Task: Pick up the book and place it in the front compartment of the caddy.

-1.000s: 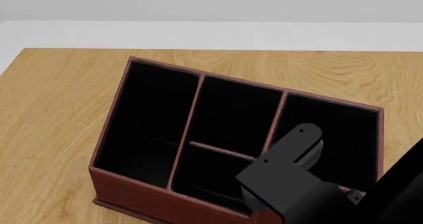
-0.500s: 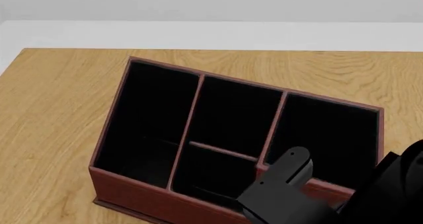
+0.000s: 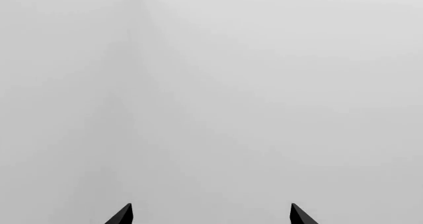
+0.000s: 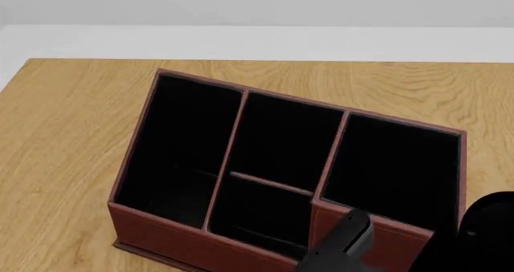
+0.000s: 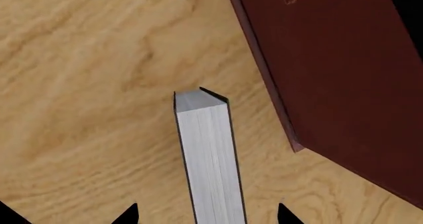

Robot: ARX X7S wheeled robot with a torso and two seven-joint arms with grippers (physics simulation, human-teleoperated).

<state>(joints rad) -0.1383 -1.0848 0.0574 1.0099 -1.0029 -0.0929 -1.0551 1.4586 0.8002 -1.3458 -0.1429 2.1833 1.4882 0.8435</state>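
Note:
The caddy (image 4: 241, 248) is a dark red-brown box with black-lined compartments, standing on the wooden table (image 4: 72, 133). All its compartments look empty. In the right wrist view its outer wall (image 5: 343, 85) is beside the book (image 5: 208, 154). The book stands on edge on the wood, white page edges towards the camera, thin black covers on either side. My right gripper (image 5: 206, 215) is open, with one fingertip (image 5: 129, 215) on each side of the book and a gap to each cover. The book is out of the head view. My left gripper (image 3: 210, 215) is open and empty.
My right arm (image 4: 341, 245) shows at the bottom edge of the head view, just in front of the caddy's near right corner. The left wrist view shows only plain grey background. White floor lies beyond the table's far edge (image 4: 257, 60).
My right arm has moved down and towards me in the head view, from over the caddy's right compartments to the bottom edge in front of the caddy. The caddy has not moved.

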